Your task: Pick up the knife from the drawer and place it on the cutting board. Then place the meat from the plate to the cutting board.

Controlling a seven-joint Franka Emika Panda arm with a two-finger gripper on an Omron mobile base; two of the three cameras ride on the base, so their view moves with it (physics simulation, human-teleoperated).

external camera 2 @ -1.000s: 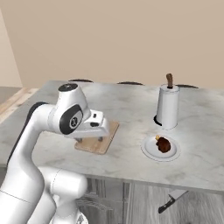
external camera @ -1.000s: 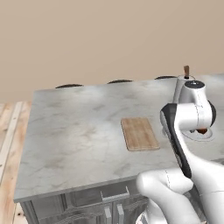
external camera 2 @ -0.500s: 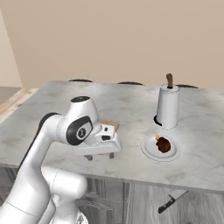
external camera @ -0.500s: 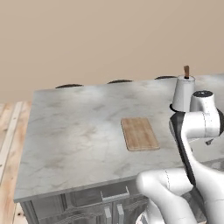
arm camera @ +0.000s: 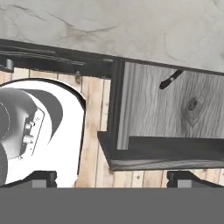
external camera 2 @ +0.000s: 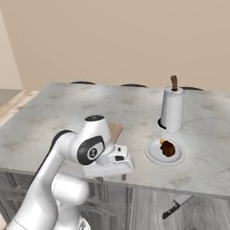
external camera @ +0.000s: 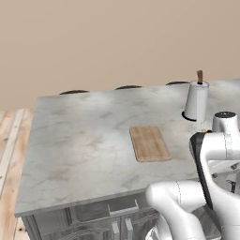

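Below, the knife lies in the open drawer.

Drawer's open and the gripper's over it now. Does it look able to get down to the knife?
Probably yes. The knife lies uncovered on the floor of the open drawer, near the counter edge, with nothing on top of it. The gripper looks down from above, offset to one side, so it must shift across first.

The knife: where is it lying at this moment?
The knife lies inside the open drawer, near its back edge under the counter overhang in the hand view. In the right base view it sits low right, below the plate.
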